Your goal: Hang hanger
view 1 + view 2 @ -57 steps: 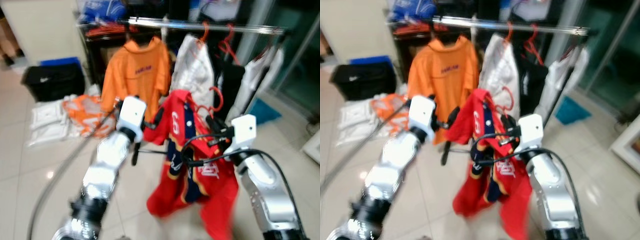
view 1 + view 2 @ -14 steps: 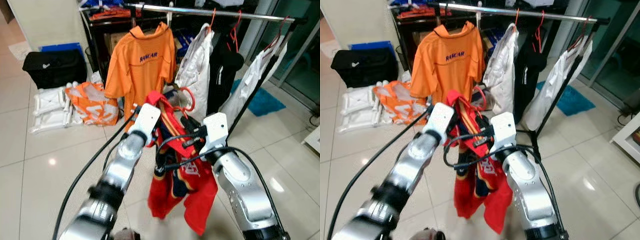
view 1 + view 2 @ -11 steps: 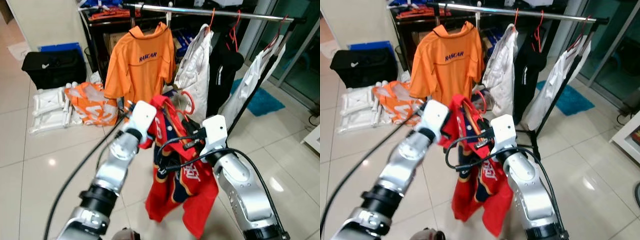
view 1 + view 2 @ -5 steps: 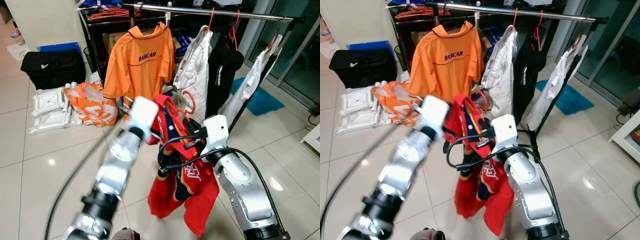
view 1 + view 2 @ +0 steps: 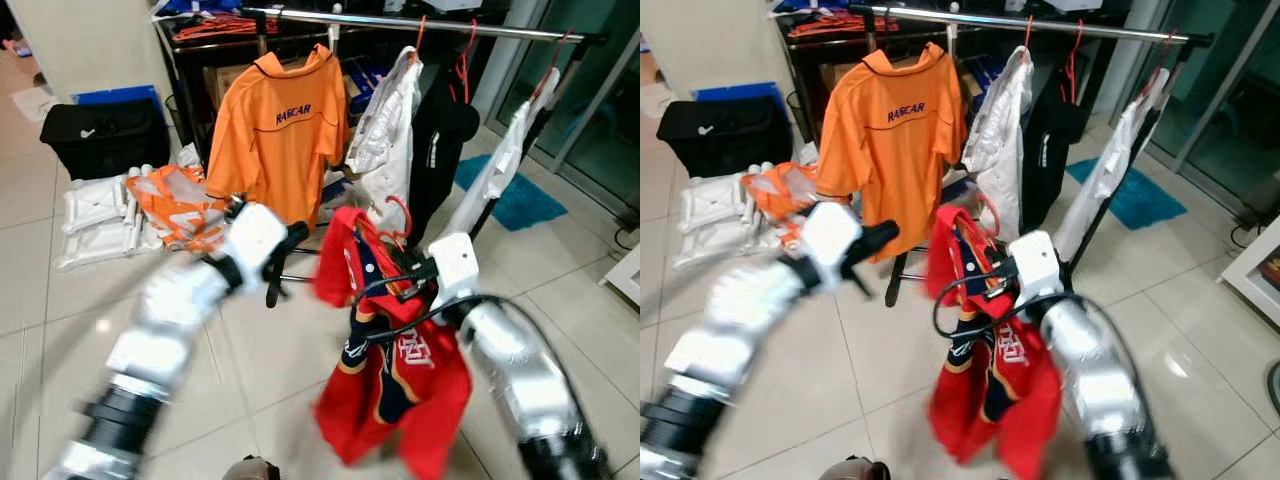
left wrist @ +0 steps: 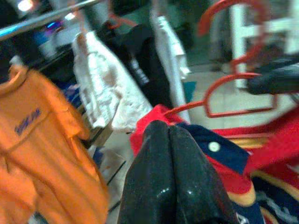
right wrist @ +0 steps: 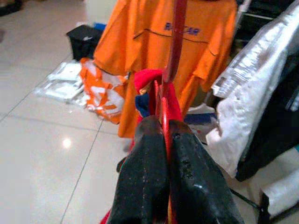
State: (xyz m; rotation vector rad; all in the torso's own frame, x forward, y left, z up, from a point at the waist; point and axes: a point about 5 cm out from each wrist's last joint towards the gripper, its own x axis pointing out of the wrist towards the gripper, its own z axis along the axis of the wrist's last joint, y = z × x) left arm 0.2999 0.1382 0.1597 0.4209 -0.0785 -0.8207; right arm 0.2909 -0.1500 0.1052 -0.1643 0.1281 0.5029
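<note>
Orange shirt [image 5: 282, 130] on the rail [image 5: 420, 22] read "RASCAR". Right gripper [image 7: 162, 135] pinched the red hanger [image 7: 174, 56], jersey [image 5: 395, 390] hanging below the rail; jersey lettering unreadable. Left gripper [image 6: 169, 140] pressed together, empty, beside the jersey. Both arms motion-blurred.

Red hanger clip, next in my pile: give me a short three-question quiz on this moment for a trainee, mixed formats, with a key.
1. True or false: the right gripper is shut on the red hanger that carries the red jersey.
2. Multiple choice: where is the left gripper? A) clamped on the jersey's collar B) off the jersey, fingers shut, to its left C) hooked over the clothes rail
3. Fill in: the garment hanging at the left end of the rail is the ______ shirt.

Key: 1 true; 2 B; 3 orange.
</note>
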